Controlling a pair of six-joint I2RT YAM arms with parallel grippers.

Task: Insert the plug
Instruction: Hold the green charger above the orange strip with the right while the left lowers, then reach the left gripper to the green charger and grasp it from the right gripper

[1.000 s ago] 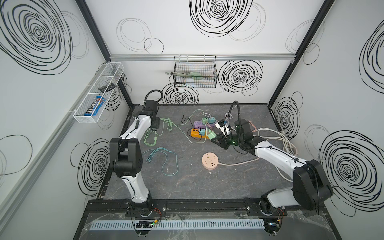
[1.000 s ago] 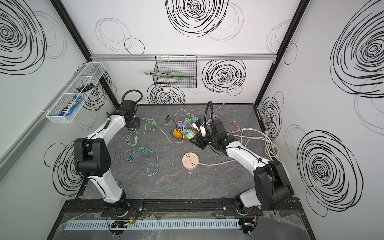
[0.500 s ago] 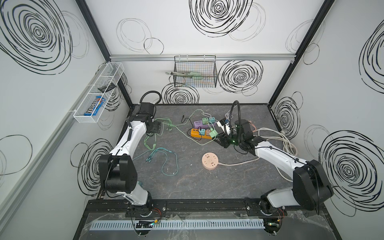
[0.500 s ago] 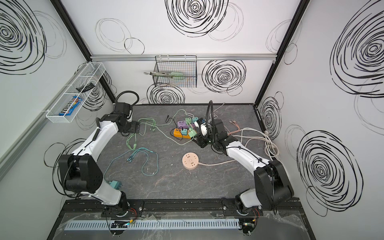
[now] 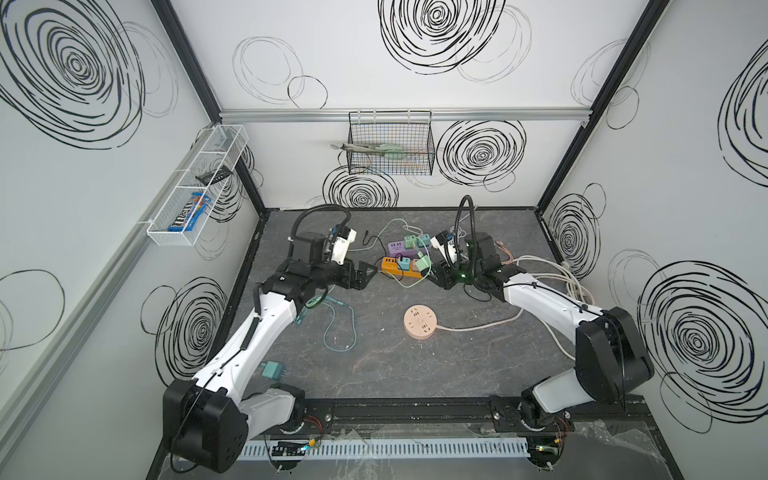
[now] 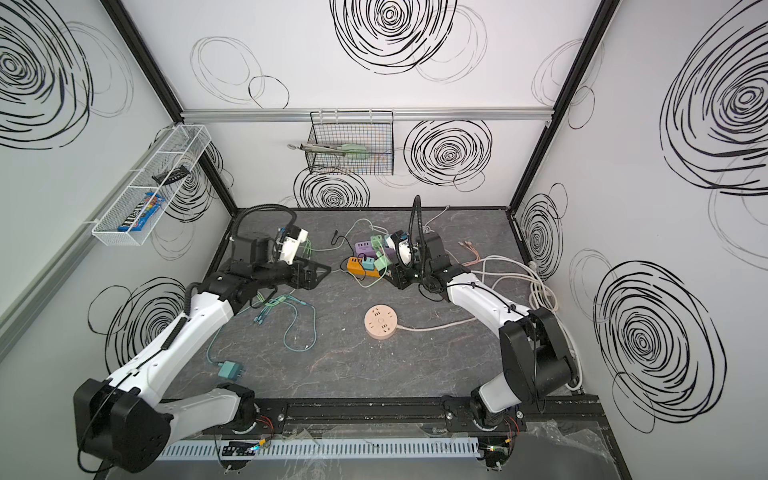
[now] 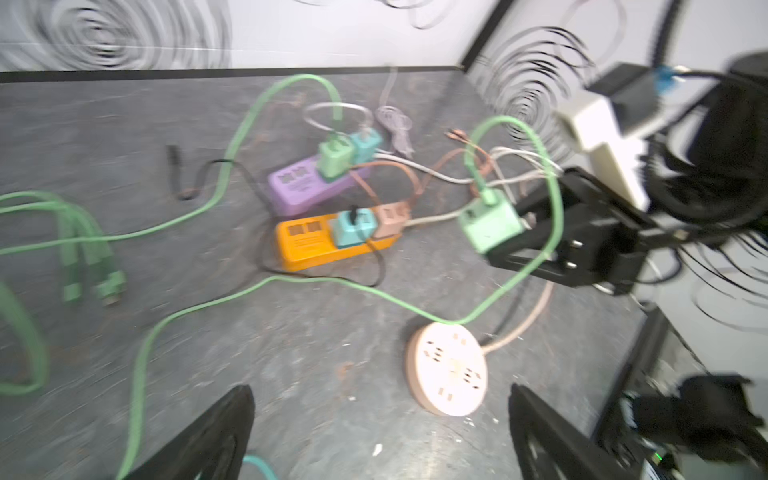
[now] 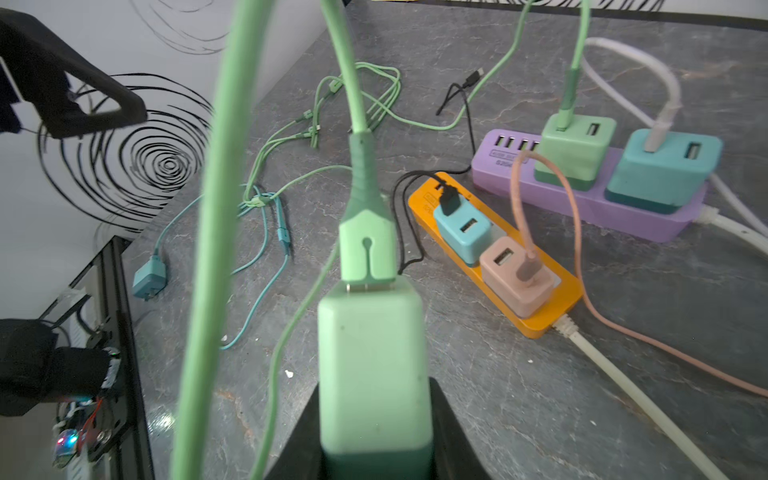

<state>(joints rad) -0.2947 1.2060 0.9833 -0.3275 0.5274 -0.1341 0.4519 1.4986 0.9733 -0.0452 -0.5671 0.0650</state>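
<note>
**Spotter A:** Well, nearest the table's front edge, toward its left corner, a loose teal adapter (image 6: 232, 369) lies on its side. It is well apart from your work and only matters if you sweep the left arm low.

**Spotter B:** Then, about mid-table, the round socket (image 5: 420, 327). Its openings look free, so I judge that's your target. It looks light, so a slanted push from you may slide it instead of seating the prongs.

**Spotter A:** Your left gripper (image 7: 381, 388) is spread wide with nothing in it, between the table's left edge and the orange strip (image 7: 307, 249). You could brace the socket with it, but it may hook the green cable (image 8: 352, 91).

**Spotter B:** Your right gripper (image 8: 374, 419) pinches the green plug (image 8: 372, 353) by its lower body. The plug is lifted off the table, just beside the end of the orange strip that faces the right edge. The cable loops across that wrist camera and hides much of your approach. It also runs down past the socket's rim, so if it goes taut it can twist the plug in the fingers.

**Spotter A:** Farthest back is the purple strip (image 8: 582, 199). Both strips look full of adapters, and a wide swing from you may knock one loose.
</note>
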